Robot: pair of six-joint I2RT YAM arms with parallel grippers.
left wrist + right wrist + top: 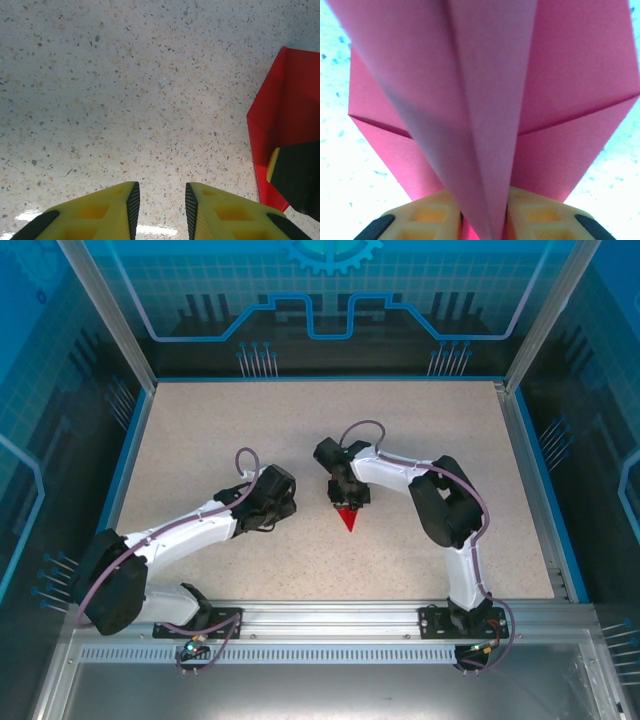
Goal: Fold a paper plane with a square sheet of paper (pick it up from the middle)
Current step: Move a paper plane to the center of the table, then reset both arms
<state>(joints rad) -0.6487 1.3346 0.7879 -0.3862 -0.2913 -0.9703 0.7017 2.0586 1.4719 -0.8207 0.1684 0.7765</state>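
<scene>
The red paper plane (348, 519) is folded to a sharp point that aims at the near edge of the table, and its upper part is hidden under my right gripper (349, 502). In the right wrist view the plane (485, 100) spreads its flaps wide, with its central raised crease running down between the yellow fingers (430, 215). That right gripper (485, 222) is open around the crease. My left gripper (292, 504) hovers to the left of the plane, apart from it. Its jaws (161, 195) stand open over bare table, and the red plane (290, 110) lies off to their right.
The speckled tabletop (250, 440) is bounded by a blue rim and metal posts. A black and yellow finger of the right gripper (297, 175) rests over the paper's edge at the right of the left wrist view.
</scene>
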